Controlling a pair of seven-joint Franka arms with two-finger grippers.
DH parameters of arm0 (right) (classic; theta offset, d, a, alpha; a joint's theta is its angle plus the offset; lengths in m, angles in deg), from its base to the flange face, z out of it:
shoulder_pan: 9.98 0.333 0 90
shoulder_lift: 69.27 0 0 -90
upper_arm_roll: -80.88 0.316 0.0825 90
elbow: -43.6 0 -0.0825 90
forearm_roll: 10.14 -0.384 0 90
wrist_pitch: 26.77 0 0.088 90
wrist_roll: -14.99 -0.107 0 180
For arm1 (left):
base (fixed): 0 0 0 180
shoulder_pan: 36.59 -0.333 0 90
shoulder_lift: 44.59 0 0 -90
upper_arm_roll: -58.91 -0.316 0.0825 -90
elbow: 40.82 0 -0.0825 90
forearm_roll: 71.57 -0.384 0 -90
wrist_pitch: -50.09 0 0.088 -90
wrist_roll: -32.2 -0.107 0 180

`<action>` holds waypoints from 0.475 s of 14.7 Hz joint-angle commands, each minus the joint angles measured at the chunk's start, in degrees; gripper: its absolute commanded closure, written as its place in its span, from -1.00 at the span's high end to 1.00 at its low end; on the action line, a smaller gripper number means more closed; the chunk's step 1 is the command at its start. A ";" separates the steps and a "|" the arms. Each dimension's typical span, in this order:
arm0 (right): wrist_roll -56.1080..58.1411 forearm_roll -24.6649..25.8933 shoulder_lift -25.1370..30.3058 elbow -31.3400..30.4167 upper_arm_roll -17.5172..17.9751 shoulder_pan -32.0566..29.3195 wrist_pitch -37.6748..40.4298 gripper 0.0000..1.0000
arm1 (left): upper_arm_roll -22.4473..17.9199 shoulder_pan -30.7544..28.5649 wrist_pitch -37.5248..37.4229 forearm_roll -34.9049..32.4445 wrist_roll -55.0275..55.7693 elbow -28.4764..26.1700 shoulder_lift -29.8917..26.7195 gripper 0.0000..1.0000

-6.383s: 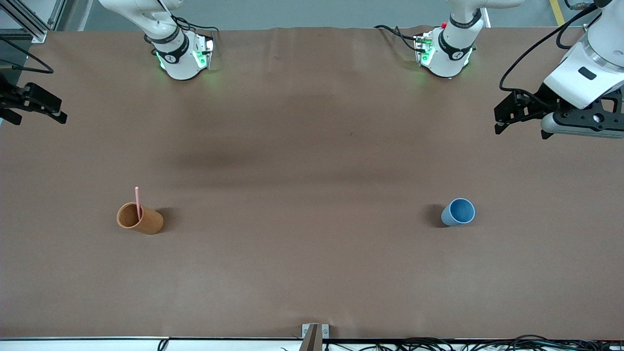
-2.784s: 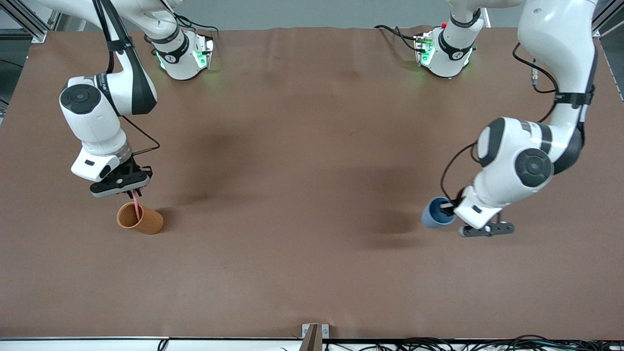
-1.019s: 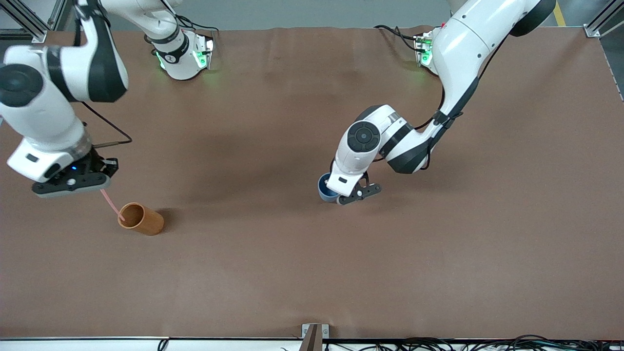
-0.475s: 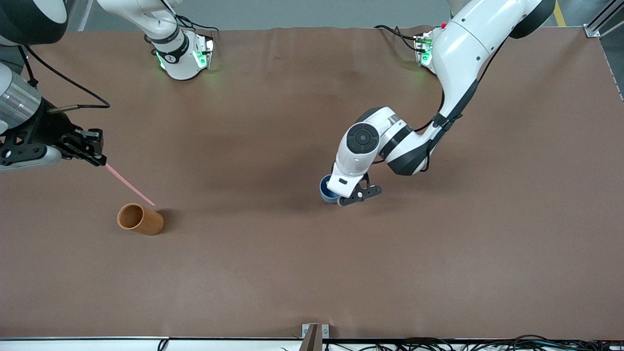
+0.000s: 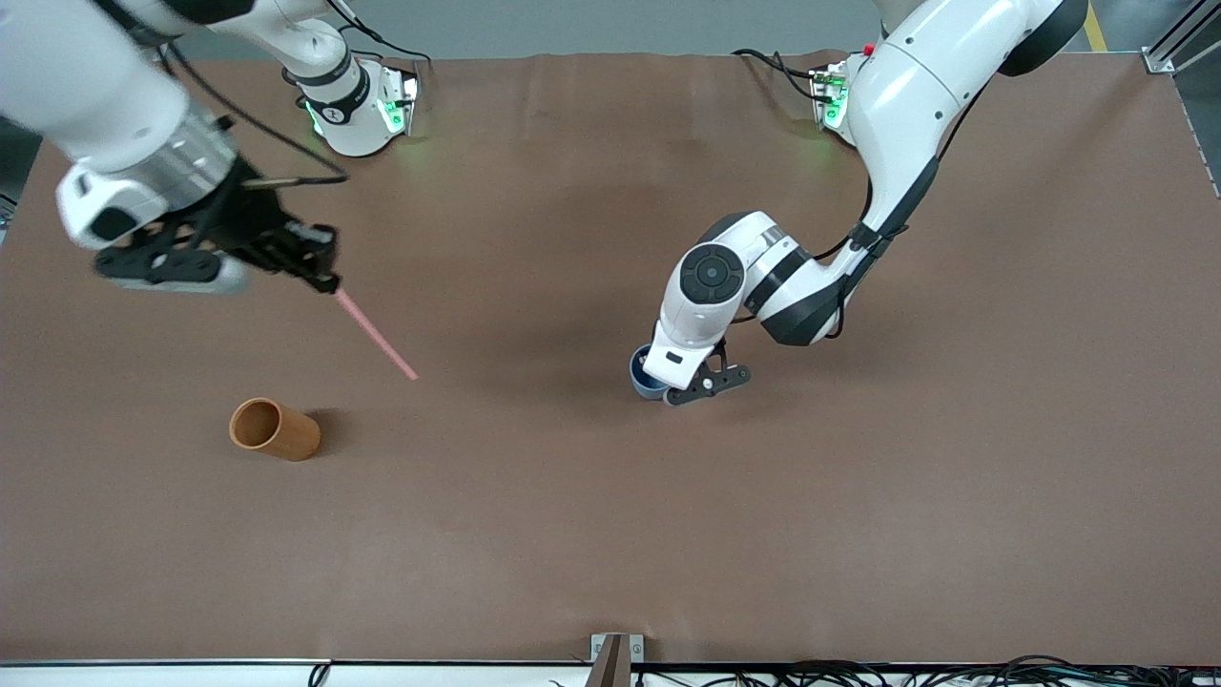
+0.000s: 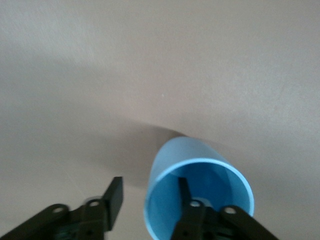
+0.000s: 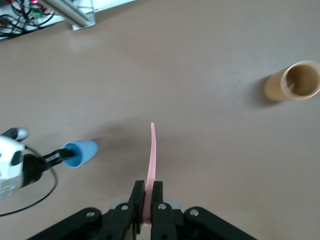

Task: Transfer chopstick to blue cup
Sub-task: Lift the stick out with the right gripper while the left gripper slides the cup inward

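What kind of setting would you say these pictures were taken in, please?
Probably a robotics lab bench: a brown-covered table with two arm bases bolted along one edge, loose cables, and only test props, a plain light-blue cup and an orange-brown cup.

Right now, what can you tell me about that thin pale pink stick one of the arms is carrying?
The thin pale pink stick is a single straight, smooth, slender chopstick, uniform in colour; its material cannot be told. The right gripper pinches one end between its shut black fingers, so it hangs in the air, slanting down toward the brown table without touching it. Its free tip points toward the open table between the two cups. It is clear of the orange-brown cup, which stands empty.
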 commanded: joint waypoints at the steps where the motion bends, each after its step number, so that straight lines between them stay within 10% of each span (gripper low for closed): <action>1: -9.25 0.04 -4.02 4.12 -0.67 5.99 0.61 -0.99 | 0.37 -2.13 -3.94 -0.95 -3.86 0.29 -5.29 1.00; 7: -24.46 4.95 -16.58 13.69 -0.76 19.18 -0.62 -0.99 | -8.12 -3.46 -15.01 10.62 -27.64 7.94 -14.78 1.00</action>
